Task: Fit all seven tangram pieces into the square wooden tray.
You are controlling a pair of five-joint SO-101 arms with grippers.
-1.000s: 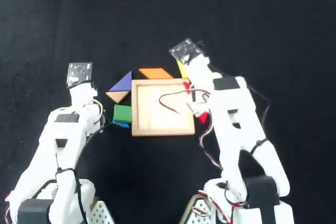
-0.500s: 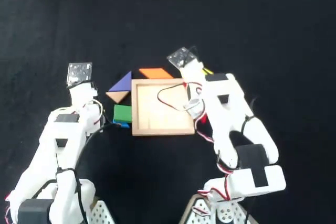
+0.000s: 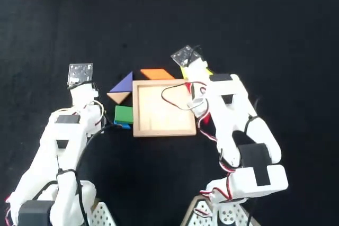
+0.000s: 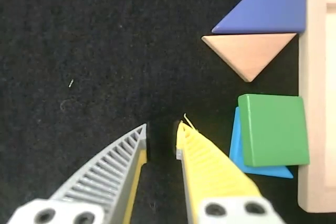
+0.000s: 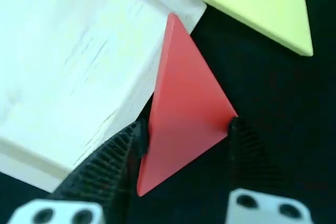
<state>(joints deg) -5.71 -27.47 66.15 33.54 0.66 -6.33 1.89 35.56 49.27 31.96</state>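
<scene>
The red triangle is between the open jaws of the right gripper at the square wooden tray's right rim, one tip lying over the rim. A yellow triangle is seen just past the tray's far right corner. An orange parallelogram is laid along the tray's far edge. On the tray's left side, a blue triangle, a tan triangle and a green square stacked on a light blue triangle are found. The left gripper is held left of the tray, its jaws a narrow gap apart, nothing gripped.
</scene>
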